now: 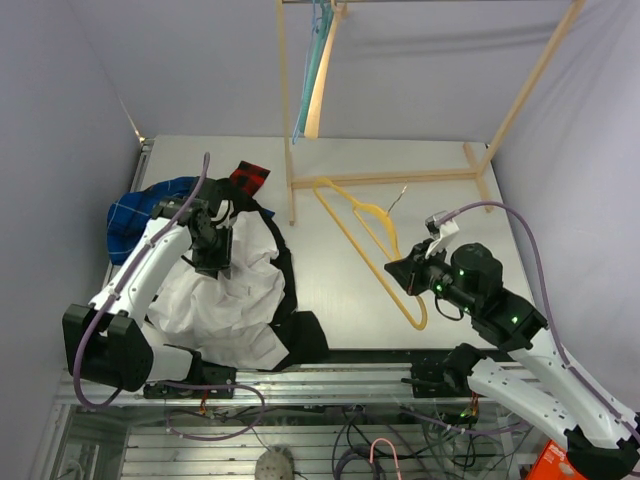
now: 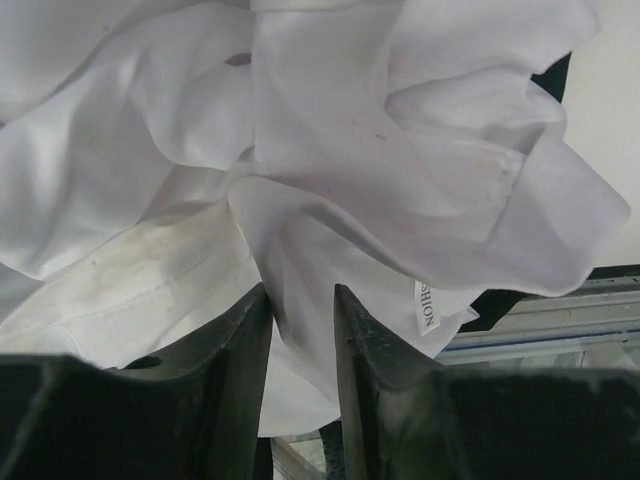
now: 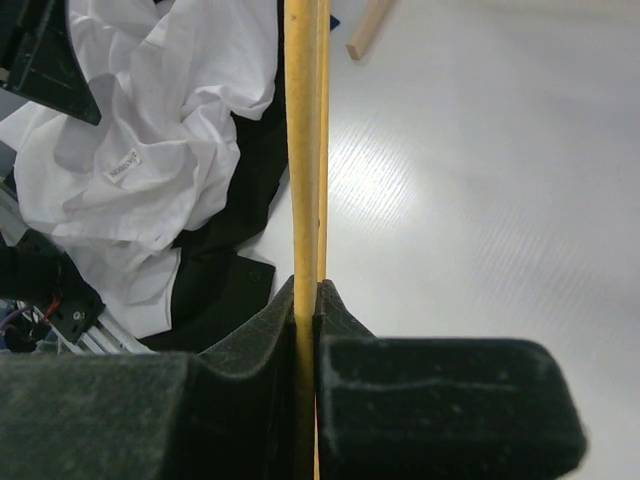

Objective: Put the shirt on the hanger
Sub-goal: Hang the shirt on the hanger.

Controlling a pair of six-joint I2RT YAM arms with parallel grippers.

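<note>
The right claw (image 3: 305,296) clamps the hanger (image 3: 302,150); the left claw (image 2: 300,295) is still closing on the shirt (image 2: 380,150). Lift it clear before threading.

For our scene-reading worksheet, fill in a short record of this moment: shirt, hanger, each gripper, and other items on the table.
shirt: white, crumpled at the left side of the table
hanger: yellow, right of centre
left gripper: closing on a shirt fold
right gripper: clamped on the hanger's bar
other items: blue plaid garment, black garment, wooden rack
</note>
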